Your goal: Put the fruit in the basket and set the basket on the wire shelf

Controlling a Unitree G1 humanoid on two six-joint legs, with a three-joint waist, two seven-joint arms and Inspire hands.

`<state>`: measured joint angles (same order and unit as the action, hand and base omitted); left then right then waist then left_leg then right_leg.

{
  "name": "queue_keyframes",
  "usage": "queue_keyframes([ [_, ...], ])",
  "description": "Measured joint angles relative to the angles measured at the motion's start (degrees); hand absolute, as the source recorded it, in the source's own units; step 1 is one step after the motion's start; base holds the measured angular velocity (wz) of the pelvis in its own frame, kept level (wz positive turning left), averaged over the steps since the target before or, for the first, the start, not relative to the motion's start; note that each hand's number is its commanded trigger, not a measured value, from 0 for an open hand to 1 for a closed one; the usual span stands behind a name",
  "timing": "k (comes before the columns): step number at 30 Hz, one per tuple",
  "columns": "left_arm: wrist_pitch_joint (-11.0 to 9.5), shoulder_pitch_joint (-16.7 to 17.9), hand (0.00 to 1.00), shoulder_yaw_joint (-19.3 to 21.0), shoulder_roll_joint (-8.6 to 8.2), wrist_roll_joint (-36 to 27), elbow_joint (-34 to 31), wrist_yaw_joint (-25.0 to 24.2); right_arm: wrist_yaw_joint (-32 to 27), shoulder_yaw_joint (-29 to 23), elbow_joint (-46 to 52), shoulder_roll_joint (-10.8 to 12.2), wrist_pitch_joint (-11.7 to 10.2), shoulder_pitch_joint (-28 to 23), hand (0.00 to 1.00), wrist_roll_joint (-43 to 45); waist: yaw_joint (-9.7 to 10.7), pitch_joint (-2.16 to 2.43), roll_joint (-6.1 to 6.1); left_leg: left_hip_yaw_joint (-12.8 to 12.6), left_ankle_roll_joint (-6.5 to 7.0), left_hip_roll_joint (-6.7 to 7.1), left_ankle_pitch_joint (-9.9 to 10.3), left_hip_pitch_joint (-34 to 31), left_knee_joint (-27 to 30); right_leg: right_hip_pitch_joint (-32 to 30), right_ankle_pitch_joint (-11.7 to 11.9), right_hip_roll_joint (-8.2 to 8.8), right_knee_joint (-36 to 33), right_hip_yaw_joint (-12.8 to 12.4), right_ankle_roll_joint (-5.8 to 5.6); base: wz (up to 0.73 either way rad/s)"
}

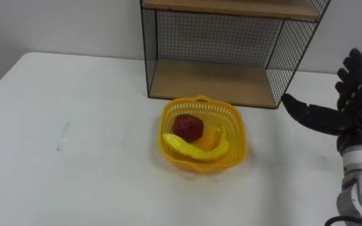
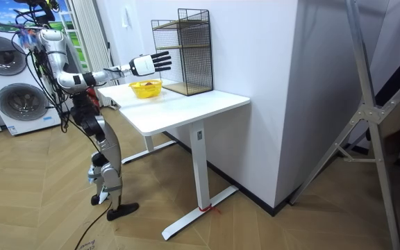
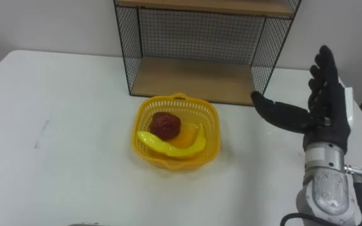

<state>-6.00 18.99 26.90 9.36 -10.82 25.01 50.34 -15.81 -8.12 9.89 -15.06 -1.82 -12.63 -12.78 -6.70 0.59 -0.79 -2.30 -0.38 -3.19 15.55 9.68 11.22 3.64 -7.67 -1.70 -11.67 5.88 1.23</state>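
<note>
- Basket [image 1: 234,154], yellow plastic lattice, stands on the white table [image 1: 74,157], just in front of the wire shelf [image 1: 213,80] and not touching it.
- Fruit is in the basket: a banana [image 1: 195,149] lies curved along the near side, a red fruit [image 1: 187,127] sits behind it towards the robot's left, and an orange fruit [image 1: 212,136] is tucked between the two, partly hidden.
- Wire shelf: black mesh sides and back, with wooden boards. The lower board is bare. The shelf stands at the table's far edge against a pale wall.
- Right hand [image 1: 356,112] is raised above the table to the right of the basket and well apart from it. Its fingers are straight and fanned upward, and the thumb juts out towards the basket. It holds nothing and touches nothing.
- Room view: the robot stands upright at the long side of the table, on wood flooring, with its right arm stretched forward over the tabletop. Basket and shelf sit near the middle of the table's length, next to the wall.
- Washing machines [image 2: 5,76] stand behind the robot, at the room view's left.
</note>
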Motion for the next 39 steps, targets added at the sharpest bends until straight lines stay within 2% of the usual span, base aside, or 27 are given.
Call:
queue_keyframes([
  [1,-0.52,-0.16,0.0,0.14,0.01,2.01,-1.45,1.69,-0.43,0.01,0.0,0.09,0.0,-0.03,0.0,-0.01,-0.04,0.0,0.02,-0.04,0.0,0.01,0.0,-0.01,-0.04,-0.04,0.0,0.0,0.0,-0.04,0.0,-0.04],
  [3,-1.69,-0.99,0.0,0.35,0.02,6.86,-8.37,7.04,-1.8,0.01,0.0,0.11,-0.01,-0.01,0.0,0.0,-0.13,0.01,0.0,-0.01,0.0,0.04,0.0,-0.09,-0.08,-0.21,0.0,0.01,-0.01,-0.14,0.0,0.0],
  [8,-2.2,-1.86,0.0,0.5,0.11,14.42,-16.64,12.69,-2.93,-0.04,-0.01,0.18,-0.05,-1.18,0.0,-0.02,0.11,0.01,-0.25,0.05,0.02,0.0,-0.01,-0.07,0.17,-0.24,-0.05,-0.06,0.02,-0.41,-0.07,0.0],
  [13,-3.21,-1.97,0.0,0.99,0.19,18.14,-26.23,13.17,-2.87,-0.31,-0.17,0.82,-0.28,-2.1,0.0,0.09,0.31,-0.12,-0.27,0.13,0.02,0.07,-0.01,-0.35,0.08,-0.59,-0.2,0.07,-0.15,0.03,-0.1,0.02],
  [16,-4.34,-3.03,0.0,-0.23,0.35,18.28,-30.29,12.55,-2.83,-0.33,-0.18,0.84,-2.08,-2.1,0.0,-0.39,0.7,-0.51,-0.39,0.44,0.02,0.16,-0.01,-0.42,0.07,-0.4,-0.22,0.18,0.01,0.21,-0.12,0.06],
  [18,-5.37,-3.22,0.0,-2.42,0.72,15.22,-33.19,10.05,-2.38,0.17,-0.61,0.93,-3.77,-2.1,0.0,-0.41,1.36,-1.12,-0.32,0.77,0.02,0.21,-0.01,-0.73,0.07,-0.48,-0.23,0.23,0.06,0.23,-0.13,0.07],
  [20,-5.66,-3.22,0.0,-4.65,0.71,13.19,-34.21,7.07,-0.89,0.29,-2.31,1.53,-4.73,-2.08,0.0,-0.25,1.71,-1.17,-0.34,0.8,0.02,0.22,-0.01,-0.96,0.14,-0.66,-0.22,0.25,0.07,0.25,-0.13,0.02],
  [22,-5.68,-3.22,0.0,-7.03,0.65,12.66,-34.19,3.75,0.2,0.33,-4.0,2.38,-4.75,-2.16,0.0,-0.09,1.82,-1.09,-0.13,0.7,0.05,0.25,-0.03,-0.95,0.27,-0.68,-0.23,0.3,0.01,0.57,-0.13,0.0],
  [24,-6.49,-3.23,0.0,-12.35,0.58,10.16,-34.07,-1.34,0.9,0.79,-4.92,3.46,-5.05,-2.15,0.0,-0.47,2.36,-1.38,-0.4,0.81,0.26,0.47,-0.15,-0.96,0.33,-0.79,-0.3,0.5,-0.02,0.31,-0.26,0.0],
  [25,-6.68,-3.23,0.0,-13.89,0.52,9.32,-33.92,-2.87,1.33,1.03,-5.14,3.68,-5.1,-2.15,0.0,-0.45,2.7,-1.39,-0.42,0.91,0.29,0.55,-0.17,-1.01,0.33,-0.78,-0.36,0.58,-0.04,0.34,-0.34,0.09],
  [27,-6.91,-3.28,0.0,-19.28,0.32,4.68,-32.82,-9.46,3.45,3.09,-5.36,4.05,-5.11,-2.11,0.0,-0.44,3.42,-1.4,-0.35,0.99,0.46,0.8,-0.27,-1.12,0.15,-0.85,-0.48,0.71,-0.08,0.4,-0.55,0.05],
  [28,-6.91,-3.3,0.0,-20.5,0.32,3.83,-32.43,-11.13,4.14,3.63,-5.36,4.09,-5.11,-2.11,0.0,-0.46,3.54,-1.39,-0.26,0.95,0.46,0.81,-0.27,-1.11,0.16,-0.86,-0.49,0.71,-0.07,0.43,-0.56,-0.04],
  [30,-6.9,-3.3,0.0,-24.18,0.14,1.14,-31.08,-17.46,6.02,5.04,-5.36,4.7,-5.11,-2.12,0.0,-0.38,4.7,-1.11,0.51,0.78,0.46,0.81,-0.28,-1.05,0.2,-0.83,-0.49,0.7,-0.03,0.38,-0.57,-0.03],
  [32,-6.82,-3.31,0.0,-26.36,0.04,-1.11,-30.2,-21.39,6.84,5.45,-5.52,5.27,-5.15,-2.08,0.0,-0.55,4.88,-0.98,0.96,0.57,0.46,0.81,-0.28,-0.97,0.19,-0.82,-0.49,0.69,-0.04,0.16,-0.57,-0.06],
  [33,-6.83,-3.37,0.0,-27.87,0.08,-1.77,-29.22,-23.61,7.26,6.13,-6.83,5.52,-5.9,-1.74,0.0,-1.32,5.12,-0.93,1.2,0.44,0.47,0.8,-0.28,-0.78,0.18,-0.73,-0.48,0.69,-0.09,0.02,-0.57,-0.08],
  [36,-6.38,-3.45,0.0,-31.18,0.07,-4.23,-26.2,-29.1,9.05,7.49,-11.29,5.97,-6.39,-1.21,0.0,-5.87,5.72,-0.93,1.48,-0.18,0.47,0.78,-0.28,-0.24,0.08,-0.48,-0.47,0.65,-0.19,-0.46,-0.58,-0.1],
  [39,-5.75,-3.46,0.0,-32.78,0.04,-6.49,-25.45,-33.02,9.98,9.4,-12.26,6.85,-6.29,-1.23,0.0,-9.54,6.64,-1.3,1.38,-0.49,0.47,0.75,-0.28,-0.23,0.12,-0.77,-0.46,0.66,-0.71,-0.57,-0.58,0.0],
])
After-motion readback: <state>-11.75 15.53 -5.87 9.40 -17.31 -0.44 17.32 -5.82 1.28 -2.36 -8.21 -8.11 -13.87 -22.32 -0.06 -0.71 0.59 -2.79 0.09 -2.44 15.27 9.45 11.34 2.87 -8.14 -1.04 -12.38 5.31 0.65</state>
